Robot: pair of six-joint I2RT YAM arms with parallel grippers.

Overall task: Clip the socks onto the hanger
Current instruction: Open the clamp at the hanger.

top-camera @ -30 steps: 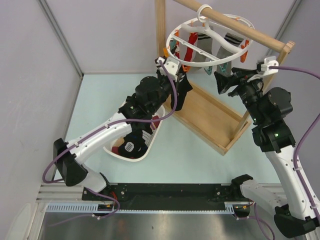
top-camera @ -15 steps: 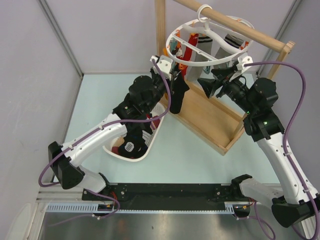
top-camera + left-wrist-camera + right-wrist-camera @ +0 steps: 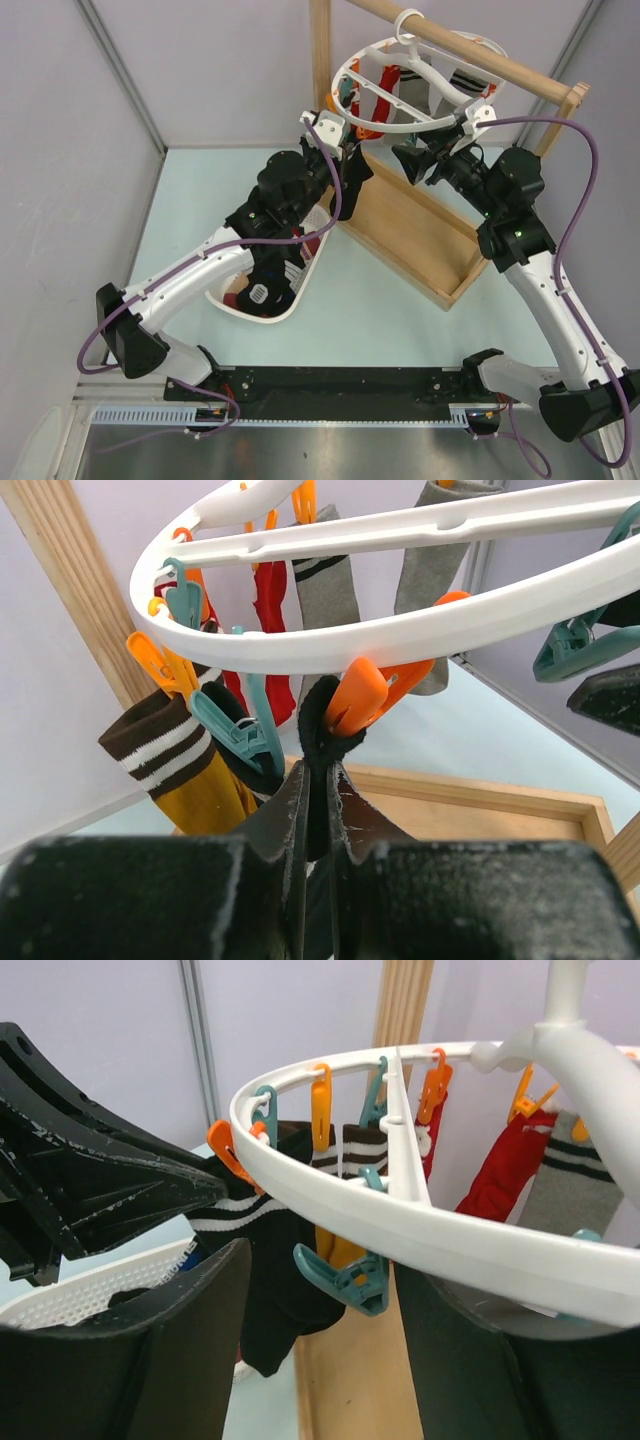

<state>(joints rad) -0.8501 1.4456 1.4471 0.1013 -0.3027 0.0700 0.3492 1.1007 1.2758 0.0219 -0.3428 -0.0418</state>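
– See that? The right arm has swung in from out on its own side. The right gripper (image 3: 415,160) is now tucked under the hanger (image 3: 400,640), jaws narrower than a second ago.
– And the sock?
– The black sock (image 3: 318,742) is up at the ring's near edge, its cuff touching the mouth of an orange clip (image 3: 368,693). The left gripper (image 3: 318,795) is pinched tight on it just below. Whether the clip has bitten yet, I cannot tell.
– So the right one holds nothing?
– Nothing. It's roughly half open, fingers either side of a teal clip (image 3: 345,1278) next along the ring, gripping neither clip nor ring as far as I can see.
– Where's the hanger itself?
– Hooked on the wooden frame (image 3: 420,235), with a red sock (image 3: 272,610) and a grey sock (image 3: 325,590) already clipped further round. The white basket (image 3: 228,303) sits on the bench (image 3: 190,210) under the left arm.
– Which step, then?
– Clipping this one sock, I'd say. Next the right gripper probably needs to squeeze the teal clip between its fingers while the left feeds the cuff in. Neither should let go before that. The ring hangs free, so a hard nudge could swing it away.
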